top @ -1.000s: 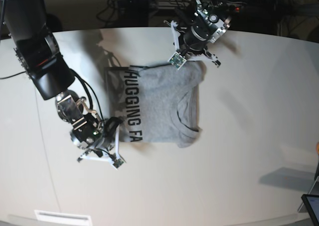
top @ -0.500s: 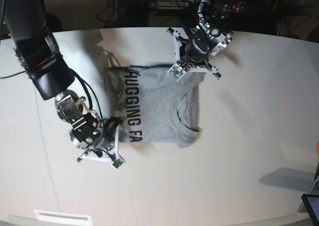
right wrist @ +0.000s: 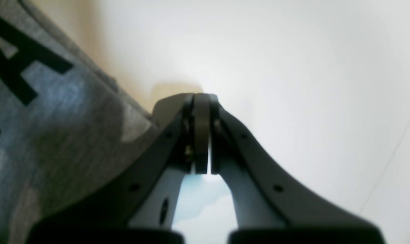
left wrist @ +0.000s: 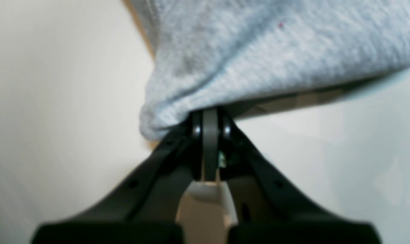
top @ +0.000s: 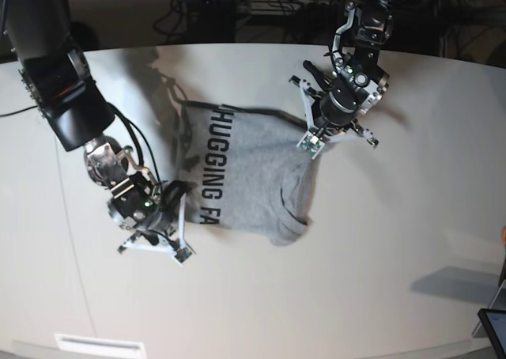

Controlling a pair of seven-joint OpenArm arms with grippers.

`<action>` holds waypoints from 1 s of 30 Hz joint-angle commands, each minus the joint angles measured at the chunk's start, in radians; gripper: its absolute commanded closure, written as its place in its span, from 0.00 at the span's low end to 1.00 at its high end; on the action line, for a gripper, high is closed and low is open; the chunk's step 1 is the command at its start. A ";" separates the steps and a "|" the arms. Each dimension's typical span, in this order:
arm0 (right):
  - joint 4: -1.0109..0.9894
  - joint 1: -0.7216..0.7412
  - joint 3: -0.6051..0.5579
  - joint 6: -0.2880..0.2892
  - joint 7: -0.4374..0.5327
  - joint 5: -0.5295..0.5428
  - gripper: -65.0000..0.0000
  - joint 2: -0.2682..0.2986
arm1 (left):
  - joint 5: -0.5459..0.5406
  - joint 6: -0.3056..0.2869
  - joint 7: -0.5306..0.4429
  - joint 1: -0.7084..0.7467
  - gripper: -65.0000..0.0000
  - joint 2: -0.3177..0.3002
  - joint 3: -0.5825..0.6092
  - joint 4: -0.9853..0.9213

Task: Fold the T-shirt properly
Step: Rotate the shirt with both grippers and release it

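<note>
We see the T-shirt (top: 249, 181) mid-frame, its upper-right corner pinched by the left gripper (top: 311, 128); the right gripper (top: 175, 210), lower left, is shut beside its lettered edge.

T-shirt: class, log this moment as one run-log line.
T-shirt: partly folded, lettering up | left gripper: shut on T-shirt edge, carrying it sideways | right gripper: shut beside T-shirt

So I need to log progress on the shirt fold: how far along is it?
Partly done. The T-shirt already lies folded narrower, lettering along one side, collar on the other. In hand: the left gripper is shut on its far corner, lifted off the table; the right gripper is shut beside the near edge, holding nothing visible. The remaining folds are left.
</note>
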 commanded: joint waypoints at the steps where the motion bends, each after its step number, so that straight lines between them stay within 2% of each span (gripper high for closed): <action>1: -0.007 -0.012 -0.002 0.028 -0.107 0.011 1.00 0.016 | 0.008 -0.002 0.029 -0.015 0.99 -0.003 -0.001 -0.007; 9: 0.142 -0.069 -0.001 0.028 -0.208 0.011 1.00 0.053 | 0.008 -0.002 0.033 -0.113 0.99 -0.005 0.002 -0.082; 19: 0.259 -0.141 -0.001 0.030 -0.256 0.011 1.00 0.065 | 0.008 -0.002 0.029 -0.256 0.99 0.001 0.009 -0.221; 23: 0.271 -0.154 -0.001 0.030 -0.288 0.011 1.00 0.065 | 0.008 -0.002 0.027 -0.307 0.99 0.005 0.009 -0.269; 30: 0.271 -0.187 -0.001 0.030 -0.289 0.011 1.00 0.065 | 0.008 -0.004 0.026 -0.403 0.99 0.011 0.011 -0.355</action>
